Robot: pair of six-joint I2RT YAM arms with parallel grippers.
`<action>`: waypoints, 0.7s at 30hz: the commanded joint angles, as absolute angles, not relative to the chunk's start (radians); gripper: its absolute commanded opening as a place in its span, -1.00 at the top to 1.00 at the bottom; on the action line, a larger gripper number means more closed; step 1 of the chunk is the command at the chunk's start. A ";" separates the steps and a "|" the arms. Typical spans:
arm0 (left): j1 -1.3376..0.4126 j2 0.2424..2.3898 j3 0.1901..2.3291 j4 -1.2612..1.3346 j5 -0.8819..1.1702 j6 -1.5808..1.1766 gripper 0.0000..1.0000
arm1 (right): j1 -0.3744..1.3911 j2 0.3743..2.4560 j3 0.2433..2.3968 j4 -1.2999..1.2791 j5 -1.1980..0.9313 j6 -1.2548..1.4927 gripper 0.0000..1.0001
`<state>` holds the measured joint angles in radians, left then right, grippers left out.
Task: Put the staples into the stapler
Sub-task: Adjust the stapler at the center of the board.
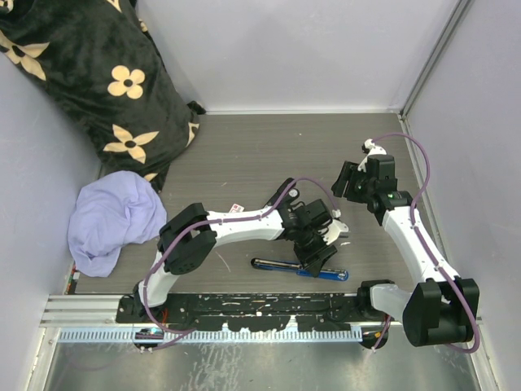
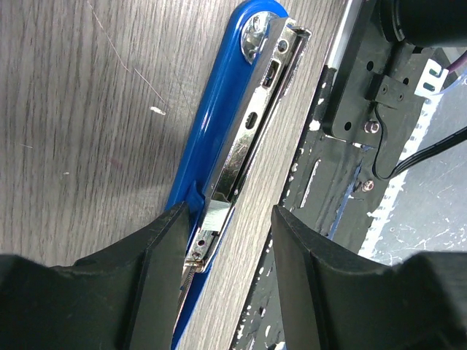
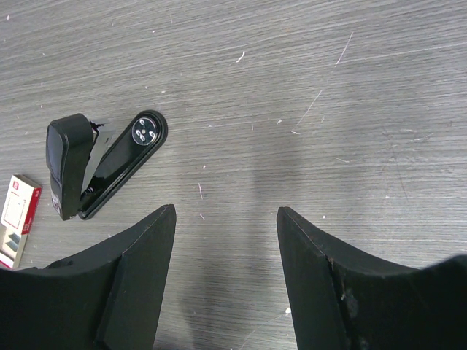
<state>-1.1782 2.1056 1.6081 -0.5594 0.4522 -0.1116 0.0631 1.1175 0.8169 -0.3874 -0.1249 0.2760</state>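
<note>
Nearest the arms, the blue stapler (image 2: 213, 124) lies flat on the grey wood-grain table (image 3: 328, 109), just beyond the black mounting rail (image 2: 343, 168). It is opened so that its long metal staple channel faces up. The left claw (image 2: 228, 217) hangs over the middle of it, about half open, with one finger (image 2: 157, 251) on each side. The finger on the blue side sits right at the stapler's edge, and a gap shows between the other finger and the metal channel, so nothing is clamped. That part of the stapler runs beneath the claw, and I cannot tell whether any staples sit in the channel. No brand can be read on it. Further in and to the left lies the box of staples (image 3: 16, 211), small and flat, white with a red edge. It is cut off by the frame edge in the right wrist view, and its label print is too small to read. Just beside it is a black stapler (image 3: 95, 164) with its top lifted. The right claw (image 3: 225, 211) hovers over bare table on the far right, fingers wide apart and empty. In the far left corner a lilac cloth (image 1: 114, 216) lies crumpled against a black cushion (image 1: 89, 73) printed with cream flowers.
</note>
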 commanded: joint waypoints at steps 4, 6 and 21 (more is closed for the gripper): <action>-1.187 2.064 1.638 -0.558 0.470 -0.100 -0.01 | 0.058 1.121 0.821 -0.342 -0.127 0.272 -0.27; -1.187 2.062 1.638 -0.557 0.463 -0.098 -0.01 | 0.058 1.120 0.821 -0.342 -0.127 0.272 -0.27; -1.187 2.044 1.632 -0.540 0.446 -0.100 0.00 | 0.058 1.125 0.822 -0.342 -0.127 0.270 -0.27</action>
